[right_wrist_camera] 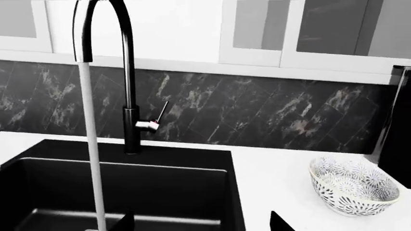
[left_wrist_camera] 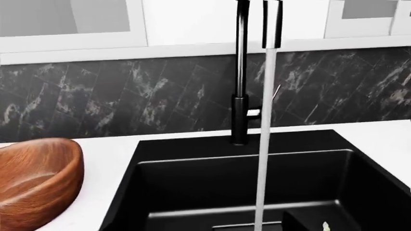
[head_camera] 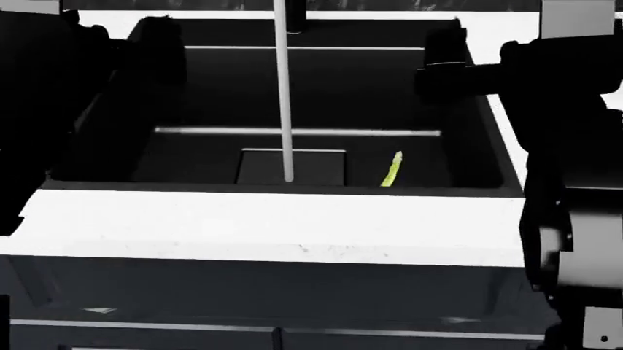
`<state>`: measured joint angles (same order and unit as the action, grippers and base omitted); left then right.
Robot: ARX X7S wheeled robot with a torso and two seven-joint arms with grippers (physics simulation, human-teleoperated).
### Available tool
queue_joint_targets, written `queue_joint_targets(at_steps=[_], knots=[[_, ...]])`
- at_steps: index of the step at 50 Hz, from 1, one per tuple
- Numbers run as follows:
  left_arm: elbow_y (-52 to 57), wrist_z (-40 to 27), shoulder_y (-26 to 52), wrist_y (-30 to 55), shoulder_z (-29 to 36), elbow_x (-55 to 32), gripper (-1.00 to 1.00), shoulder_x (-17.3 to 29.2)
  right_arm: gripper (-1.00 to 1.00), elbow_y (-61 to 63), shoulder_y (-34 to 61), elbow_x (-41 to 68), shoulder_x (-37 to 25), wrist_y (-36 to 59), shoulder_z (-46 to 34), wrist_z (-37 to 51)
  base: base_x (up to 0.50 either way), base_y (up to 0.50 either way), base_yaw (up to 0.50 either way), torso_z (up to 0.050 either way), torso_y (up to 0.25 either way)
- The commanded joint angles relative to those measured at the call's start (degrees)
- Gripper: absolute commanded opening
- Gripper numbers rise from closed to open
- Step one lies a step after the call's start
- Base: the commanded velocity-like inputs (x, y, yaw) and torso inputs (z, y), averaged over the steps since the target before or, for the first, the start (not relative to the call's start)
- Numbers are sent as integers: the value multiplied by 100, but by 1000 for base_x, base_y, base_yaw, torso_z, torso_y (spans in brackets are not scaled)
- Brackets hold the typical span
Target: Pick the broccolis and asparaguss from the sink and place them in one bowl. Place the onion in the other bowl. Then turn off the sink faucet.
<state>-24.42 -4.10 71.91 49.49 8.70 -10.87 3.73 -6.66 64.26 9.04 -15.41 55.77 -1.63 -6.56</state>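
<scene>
Water runs from the tall black column faucet (right_wrist_camera: 132, 115) into the deep matte black sink (head_camera: 322, 102). One thin light green asparagus spear (head_camera: 392, 170) lies on the basin floor beside the drain panel (head_camera: 292, 167). The right gripper is open, the left gripper's opening can't be told; both arms read as dark masses. Risk: the thin spear lies flat against black, so fingers may slide over it or misjudge depth. Reddish-brown wooden bowl (left_wrist_camera: 35, 180) and black-patterned white bowl (right_wrist_camera: 353, 185) wait on the counter.

I have both arms raised and reaching forward, one on each side of the head view. My left arm (head_camera: 58, 95) fills the left edge as a dark bulk, my right arm (head_camera: 555, 109) the right edge, its forearm running down to a grey wrist housing. In the right wrist view only two dark fingertips (right_wrist_camera: 125, 222) of the right pincer (right_wrist_camera: 202, 224) show, set well apart. The left pincer is barely in sight.
</scene>
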Motion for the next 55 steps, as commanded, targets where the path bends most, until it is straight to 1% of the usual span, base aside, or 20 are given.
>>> queue_joint_targets(at_steps=[1, 4, 6, 12, 17, 22, 30, 32, 34, 36, 45, 55], knots=[[-2278, 277, 1018, -745, 254, 108, 100, -83, 100, -1192, 778, -35, -118, -39, -182, -370, 0, 0, 0, 0, 0], [-1949, 340, 828, -463, 340, 61, 100, -58, 100, -1194, 696, 53, -105, -53, -87, -413, 76, 0, 0, 0, 0], [-1897, 379, 818, -426, 359, 30, 100, -43, 100, -1268, 676, 54, -151, 32, -269, -576, 225, 0, 0, 0, 0], [-2121, 293, 791, -506, 374, 33, 100, -20, 100, -1104, 437, 143, -137, 35, -108, -528, 348, 40, 0, 0, 0], [-2127, 249, 806, -443, 410, 17, 100, -29, 100, -1027, 350, 205, -140, 15, -46, -550, 477, 68, 0, 0, 0], [-1862, 208, 625, -264, 473, -20, 100, -29, 100, -950, 210, 252, -152, 8, 7, -557, 500, 74, 0, 0, 0], [-1644, 172, 586, -97, 512, -83, 100, 9, 100, -909, 187, 311, -169, 65, 39, -581, 500, 77, 0, 0, 0], [-1508, 78, 509, -90, 504, -83, 100, 0, 100, -894, 180, 332, -168, 59, 46, -600, 500, 72, 0, 0, 0], [-1063, 35, 376, 186, 472, -165, 100, 23, 100, -852, 145, 369, -172, 66, 93, -608, 500, 57, 0, 0, 0], [-957, 2, 314, 214, 509, -162, 100, 25, 100, -810, 112, 395, -179, 75, 121, -616, 500, 51, 0, 0, 0], [-936, -87, 253, 199, 581, -166, 100, 48, 100, -552, -82, 483, -222, 202, 211, -607, 500, 0, 0, 0, 2], [-1066, -60, 269, 159, 596, -242, 100, 91, 100, -487, -46, 505, -208, 349, 210, -540, 500, 0, 0, 0, 1]])
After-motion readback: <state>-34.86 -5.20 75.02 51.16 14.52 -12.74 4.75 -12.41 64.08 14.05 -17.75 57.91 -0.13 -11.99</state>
